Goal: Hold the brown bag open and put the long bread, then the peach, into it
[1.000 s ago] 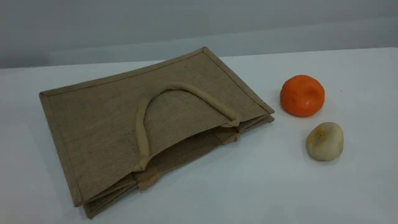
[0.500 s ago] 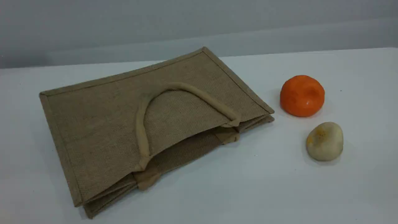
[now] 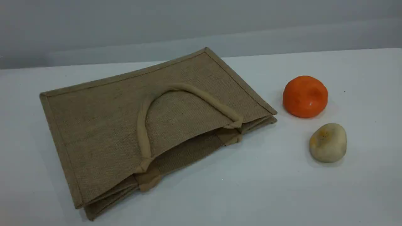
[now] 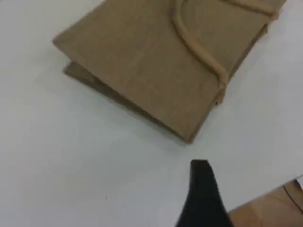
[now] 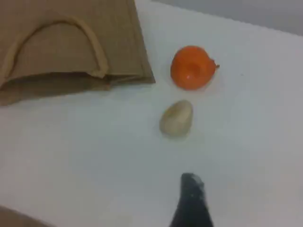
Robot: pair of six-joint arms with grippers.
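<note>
Both tools hang over the white surface (image 3: 251, 188), fingers spread, gripping nothing. my left tool (image 4: 200, 172) is off a corner of the big tan woven jute bag (image 3: 103, 125), which lies flat, loop handle (image 3: 141, 125) on top, with the surface edge close by. my right tool (image 5: 191, 185) is near the small beige lump (image 5: 176, 118), and the bright orange dimpled ball (image 5: 191, 67) sits beyond that with bare room around.
</note>
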